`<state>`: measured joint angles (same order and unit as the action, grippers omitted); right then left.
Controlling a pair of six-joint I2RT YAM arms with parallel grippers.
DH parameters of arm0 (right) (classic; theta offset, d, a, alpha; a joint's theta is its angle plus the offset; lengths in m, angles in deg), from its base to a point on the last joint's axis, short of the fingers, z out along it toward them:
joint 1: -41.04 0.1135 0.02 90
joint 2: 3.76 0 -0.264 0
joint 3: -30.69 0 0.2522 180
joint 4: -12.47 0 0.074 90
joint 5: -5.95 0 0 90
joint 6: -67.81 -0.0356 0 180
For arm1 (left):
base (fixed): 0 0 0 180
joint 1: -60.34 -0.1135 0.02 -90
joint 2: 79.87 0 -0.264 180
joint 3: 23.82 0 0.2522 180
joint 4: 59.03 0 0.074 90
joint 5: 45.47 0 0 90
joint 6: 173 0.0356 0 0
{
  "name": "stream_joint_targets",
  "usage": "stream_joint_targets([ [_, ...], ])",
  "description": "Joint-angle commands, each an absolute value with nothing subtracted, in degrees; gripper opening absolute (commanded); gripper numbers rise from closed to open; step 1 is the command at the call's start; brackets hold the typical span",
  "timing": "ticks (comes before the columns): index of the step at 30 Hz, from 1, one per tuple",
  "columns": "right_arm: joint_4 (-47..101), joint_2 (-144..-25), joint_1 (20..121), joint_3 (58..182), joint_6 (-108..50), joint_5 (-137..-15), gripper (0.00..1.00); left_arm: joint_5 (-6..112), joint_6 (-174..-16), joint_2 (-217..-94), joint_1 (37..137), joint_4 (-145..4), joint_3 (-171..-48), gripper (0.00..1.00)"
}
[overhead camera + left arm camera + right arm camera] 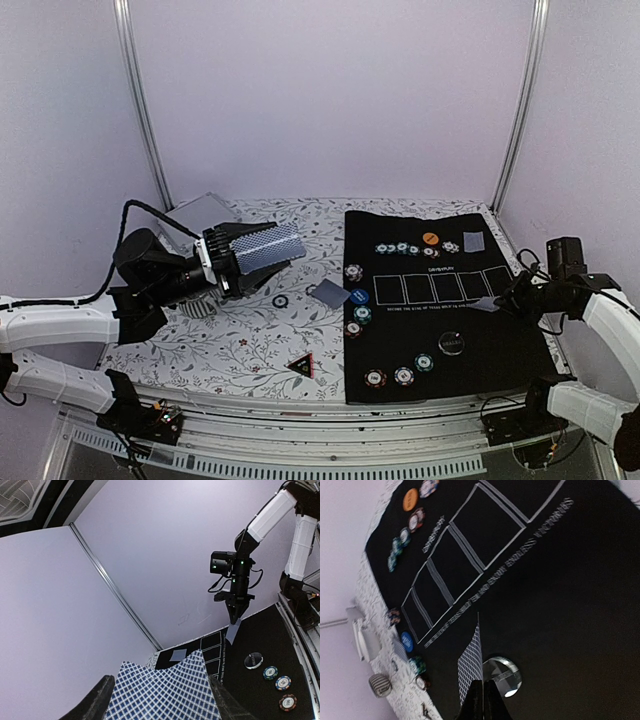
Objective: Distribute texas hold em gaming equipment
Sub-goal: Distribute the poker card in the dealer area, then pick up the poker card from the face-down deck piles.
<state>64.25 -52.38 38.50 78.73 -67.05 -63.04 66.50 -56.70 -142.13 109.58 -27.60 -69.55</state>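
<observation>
Left gripper is clamped on the deck, with a finger on each side. The jaws are half spread because the pack fills the gap. The deck is held up off the floral cloth with its checked back to the wrist camera. We read that as a supply hold, keeping the pack out of the way but within reach.

Below and just past those fingertips, one loose card lies face down on the cloth, right beside the edge of the black mat. The blue button and a few side chips are along the mat edge past that card. They look like one player's share.

Mid-mat, a far row of chips includes an orange chip. The five outlined boxes are bare. Three near chips and the black disc sit on the near half. A far card lies face down at the back.

Right gripper is pinched fully closed on a single held card. It grips the card by one edge, so the card hangs below the fingertips at the right end of the boxes. We think it's being dealt to the mat. Whether its lower edge touches the mat, we can't tell. The shiny-rimmed round thing just behind it is probably the disc.
</observation>
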Motion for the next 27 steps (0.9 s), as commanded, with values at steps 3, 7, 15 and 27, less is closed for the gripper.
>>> stream_joint_targets([
  [3, 73.66, -57.02, 38.12, 80.07, -73.27, -81.25, 0.01, 66.50, -57.34, -141.04, 109.96, -25.41, -70.31, 0.56],
  [7, 72.01, -58.78, 38.15, 77.20, -75.15, -82.75, 0.01, 66.71, -57.51, -140.80, 109.94, -25.50, -70.28, 0.56],
  [15, 72.88, -56.61, 38.13, 77.45, -75.83, -83.55, 0.18, 66.69, -57.51, -140.80, 109.91, -25.50, -70.28, 0.56],
  [27, 85.22, -49.81, 38.14, 91.37, -76.70, -95.04, 0.98, 67.18, -57.77, -140.77, 109.94, -25.50, -70.36, 0.56],
])
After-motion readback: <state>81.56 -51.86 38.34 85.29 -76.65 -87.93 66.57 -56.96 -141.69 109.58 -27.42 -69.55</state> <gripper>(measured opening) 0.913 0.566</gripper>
